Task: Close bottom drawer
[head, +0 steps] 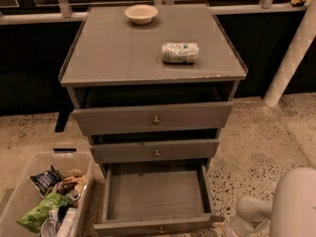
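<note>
The bottom drawer (pixel 155 194) of the grey cabinet (pixel 153 53) is pulled far out, its plain grey tray bare. Its low front panel (pixel 123 226) runs along the bottom edge of the camera view, with a small round knob (pixel 160 229). The middle drawer (pixel 155 150) and the top drawer (pixel 153 117) stand slightly out. My white arm (pixel 291 204) shows at the lower right, just right of the open drawer's front corner. The gripper itself is out of view below the frame.
A cream bowl (pixel 141 14) and a crumpled bottle (pixel 180 52) lie on the cabinet top. A clear bin (pixel 29 167) of snack bags stands on the speckled floor at the lower left. A white post (pixel 291 53) leans at the right.
</note>
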`<state>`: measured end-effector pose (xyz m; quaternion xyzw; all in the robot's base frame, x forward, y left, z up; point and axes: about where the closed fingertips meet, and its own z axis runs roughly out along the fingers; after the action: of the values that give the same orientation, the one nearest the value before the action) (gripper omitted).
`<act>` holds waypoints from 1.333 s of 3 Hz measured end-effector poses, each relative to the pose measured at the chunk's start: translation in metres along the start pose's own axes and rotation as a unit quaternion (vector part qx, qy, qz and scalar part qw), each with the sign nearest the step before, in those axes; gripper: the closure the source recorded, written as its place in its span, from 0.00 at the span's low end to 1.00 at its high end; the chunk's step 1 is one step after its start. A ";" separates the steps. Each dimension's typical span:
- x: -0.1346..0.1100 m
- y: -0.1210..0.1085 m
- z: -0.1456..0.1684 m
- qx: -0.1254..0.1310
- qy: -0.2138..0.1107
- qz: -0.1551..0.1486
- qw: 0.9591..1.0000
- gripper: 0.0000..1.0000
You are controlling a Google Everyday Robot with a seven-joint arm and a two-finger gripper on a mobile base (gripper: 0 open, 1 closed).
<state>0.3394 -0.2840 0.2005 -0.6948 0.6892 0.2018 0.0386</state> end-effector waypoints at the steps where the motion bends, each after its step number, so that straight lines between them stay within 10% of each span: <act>1: 0.013 0.007 0.028 -0.021 -0.019 0.016 0.999 0.00; 4: 0.024 -0.032 0.047 -0.014 -0.051 0.035 0.998 0.00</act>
<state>0.3591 -0.2896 0.1427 -0.6598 0.7072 0.2476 0.0573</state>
